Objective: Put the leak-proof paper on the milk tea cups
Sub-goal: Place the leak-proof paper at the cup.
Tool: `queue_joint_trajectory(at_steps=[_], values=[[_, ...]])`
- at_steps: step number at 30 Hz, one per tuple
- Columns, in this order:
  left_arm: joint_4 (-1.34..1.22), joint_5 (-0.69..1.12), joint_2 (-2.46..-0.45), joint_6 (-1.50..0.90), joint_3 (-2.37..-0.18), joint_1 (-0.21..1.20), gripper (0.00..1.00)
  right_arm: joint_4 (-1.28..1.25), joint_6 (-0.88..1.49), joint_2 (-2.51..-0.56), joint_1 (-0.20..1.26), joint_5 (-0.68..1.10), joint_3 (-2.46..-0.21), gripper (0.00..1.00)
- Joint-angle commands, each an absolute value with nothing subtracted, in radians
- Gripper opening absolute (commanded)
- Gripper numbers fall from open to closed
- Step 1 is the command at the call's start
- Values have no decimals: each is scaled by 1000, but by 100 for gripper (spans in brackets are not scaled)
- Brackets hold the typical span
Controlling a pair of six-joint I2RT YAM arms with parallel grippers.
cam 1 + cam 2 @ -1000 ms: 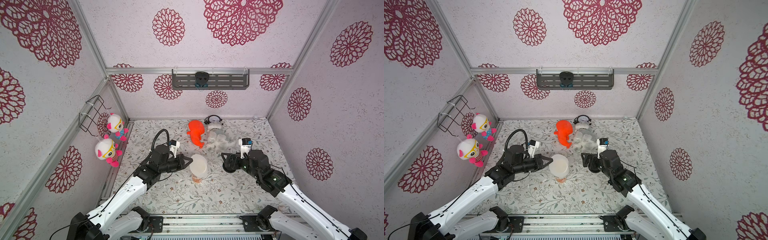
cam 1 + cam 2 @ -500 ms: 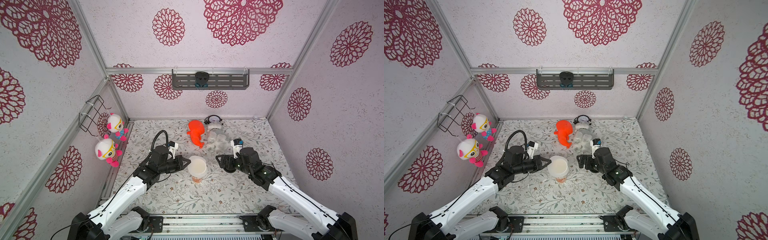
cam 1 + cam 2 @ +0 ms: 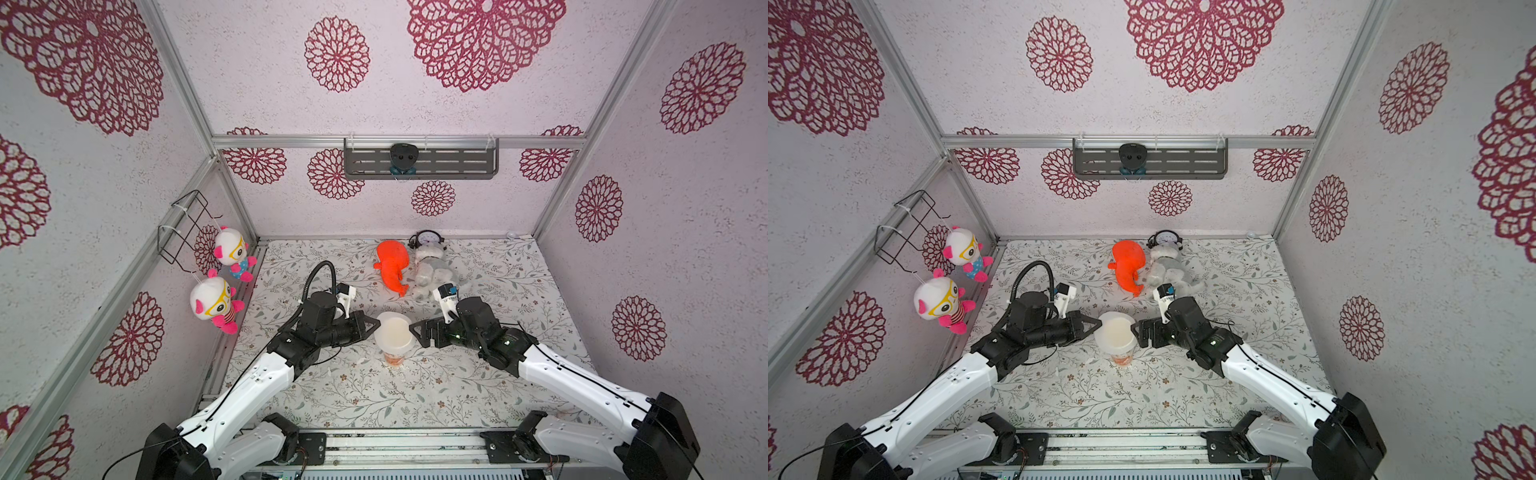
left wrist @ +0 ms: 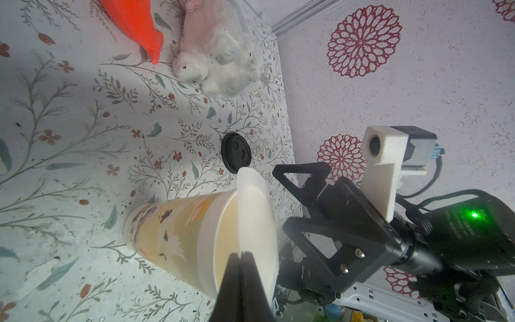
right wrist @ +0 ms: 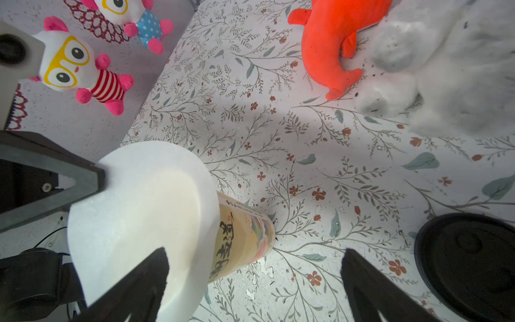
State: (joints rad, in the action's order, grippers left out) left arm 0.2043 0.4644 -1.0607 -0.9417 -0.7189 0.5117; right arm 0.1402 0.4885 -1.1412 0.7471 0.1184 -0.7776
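At the tip of the left pincer (image 3: 375, 322), one edge of the leak-proof paper (image 3: 392, 330) is being pinched between jaws closed flat on it, and the sheet is being held across the mouth of the milk tea cup (image 3: 394, 358). In the left wrist view the leak-proof paper (image 4: 257, 223) is being shown nearly edge-on, slightly bowed and tilted over the rim; whether it is being borne by the rim all the way round cannot be told. Opposite, the right pincer (image 3: 417, 335) is being held with its jaws spread wide and empty, just beside the rim; whether the sheet is being touched by it cannot be told. The cup is being carried upright by the counter (image 3: 353, 399), near its middle. The task is being judged as nearly done: the mouth is being covered, while letting go, and perhaps pressing the sheet flat, is being left to do. The black lid (image 5: 468, 264) is being left apart on the counter, untouched
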Motion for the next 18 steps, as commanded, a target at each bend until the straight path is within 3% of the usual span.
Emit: queue_joint_trajectory(at_steps=[1, 13, 18], values=[[209, 462, -1063, -928, -704, 503, 0, 140, 459, -1142, 757, 119, -823, 99], [204, 464, -1062, -927, -692, 495, 5, 147, 448, -1160, 762, 119, -830, 99], [202, 460, -1061, -927, -689, 493, 13, 155, 446, -1161, 762, 110, -834, 99]])
